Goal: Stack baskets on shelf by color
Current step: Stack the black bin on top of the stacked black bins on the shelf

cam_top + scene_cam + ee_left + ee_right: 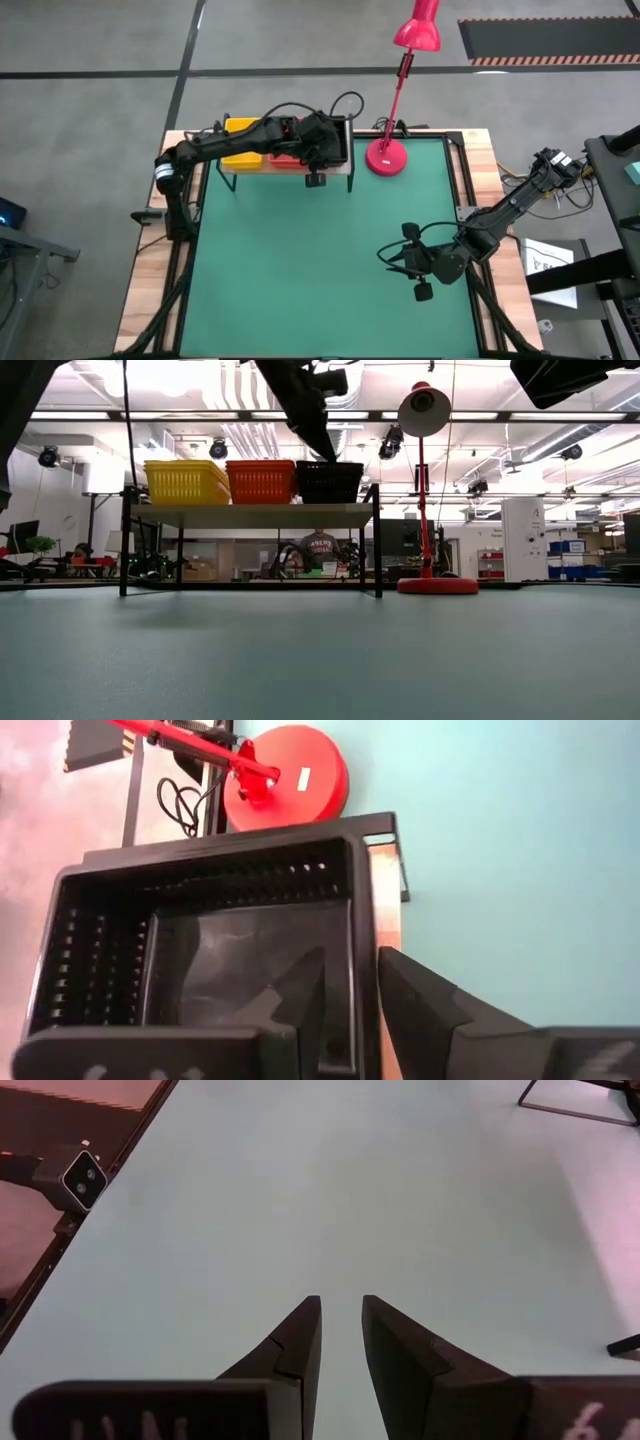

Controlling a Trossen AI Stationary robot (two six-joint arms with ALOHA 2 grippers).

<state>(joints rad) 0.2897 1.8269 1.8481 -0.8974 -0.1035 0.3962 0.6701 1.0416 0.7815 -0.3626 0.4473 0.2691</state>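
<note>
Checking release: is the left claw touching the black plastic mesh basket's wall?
Cannot tell. Left wrist view: the left claw straddles the black mesh basket wall; any gap is unclear.

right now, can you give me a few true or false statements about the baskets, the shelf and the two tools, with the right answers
1. Yellow, red-orange and black baskets sit side by side on the shelf. True: yellow basket, red-orange basket, black basket.
2. The black basket is the one nearest the red lamp. True.
3. The left tool hangs over the yellow basket. False: its fingers straddle the black basket's wall, slightly apart.
4. The right tool holds a basket. False: it holds nothing and hangs above the bare green table.
5. A basket lies on the green table. False: none shows there.
</note>
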